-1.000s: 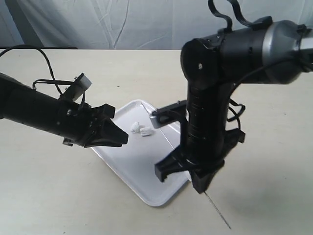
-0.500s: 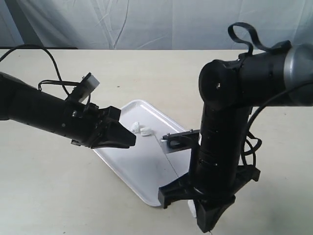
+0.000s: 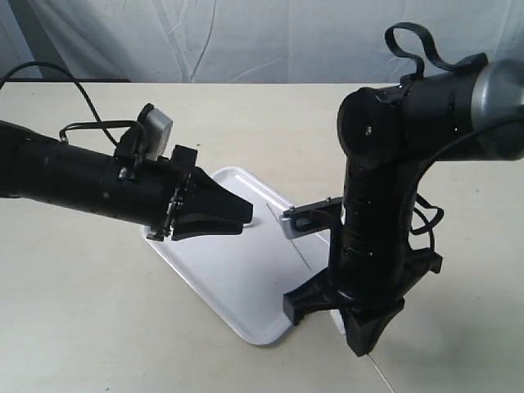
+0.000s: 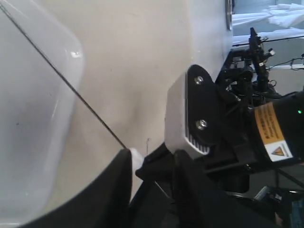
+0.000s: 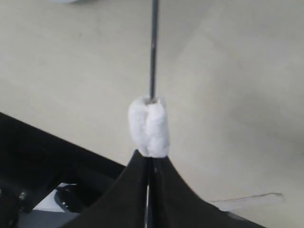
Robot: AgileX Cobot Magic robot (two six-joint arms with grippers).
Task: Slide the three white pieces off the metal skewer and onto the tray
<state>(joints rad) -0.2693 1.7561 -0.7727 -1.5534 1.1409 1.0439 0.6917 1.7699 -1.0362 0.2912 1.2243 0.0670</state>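
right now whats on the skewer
One white piece on the skewer, against the shut right gripper. Beyond it the skewer looks bare; the part inside the gripper is hidden.

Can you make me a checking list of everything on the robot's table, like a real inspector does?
Surface: plain beige table, no spills seen.
Tray: the white tray lies flat between the two arms.
Skewer: the thin metal skewer sticks out from the right gripper and reaches over the tray.
White pieces: one white piece sits on the skewer, right against the fingertips. Of the other two, one shows partly on the tray behind the left gripper; the other is not in view.
Clutter: nothing seen.
Grippers: the left gripper is open and empty, over the tray. The right gripper is shut on the skewer and points down beside the tray.
Cables: a black cable loops above the right arm.
Surroundings: a wrinkled white cloth hangs behind the table.
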